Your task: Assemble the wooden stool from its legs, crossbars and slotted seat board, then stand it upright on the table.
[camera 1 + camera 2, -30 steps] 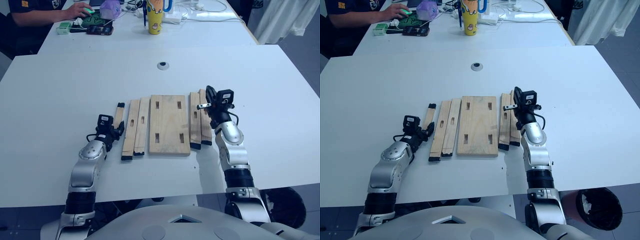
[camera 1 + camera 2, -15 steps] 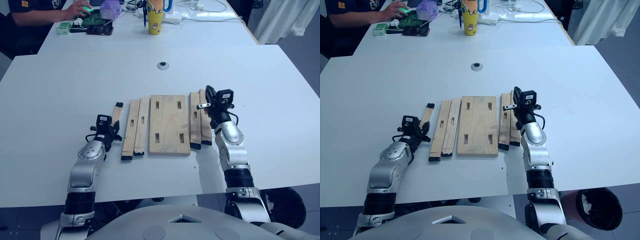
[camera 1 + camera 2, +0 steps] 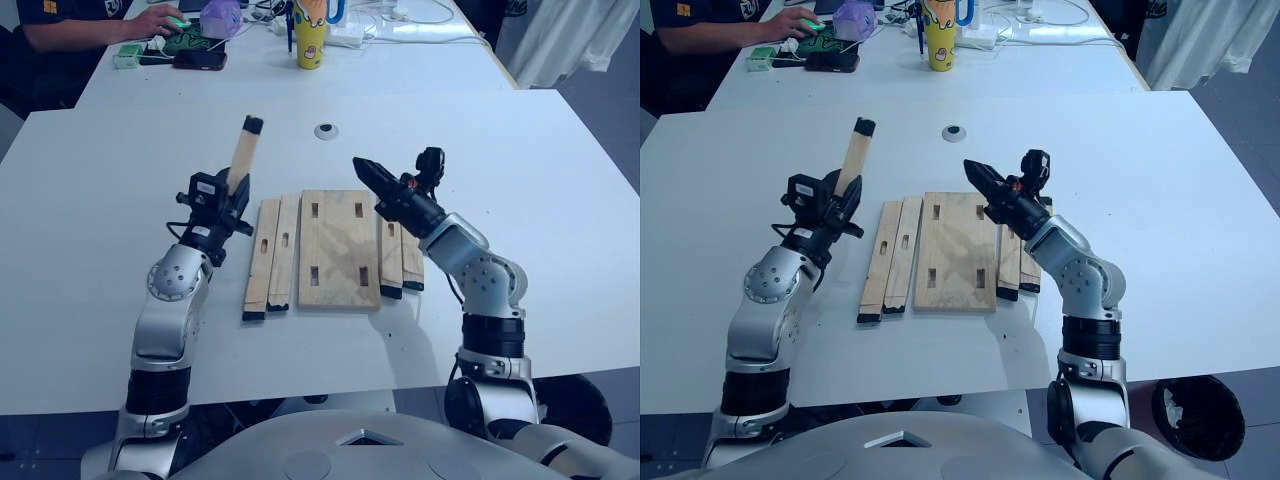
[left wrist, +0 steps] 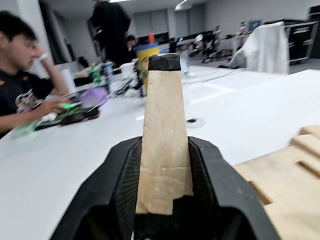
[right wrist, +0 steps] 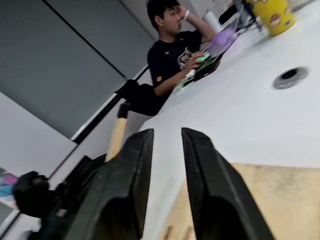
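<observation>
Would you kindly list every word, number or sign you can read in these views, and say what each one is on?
No text is legible.
Yellow cup: a printed picture, any lettering too small to read.
Orange patch on the person's shirt: too small to read.
White sticker on the left wrist camera housing: blurred.
Wooden leg and seat board: no markings.

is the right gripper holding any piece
No, the right gripper hovers empty above the seat board, a bare gap between its jaws.
</observation>
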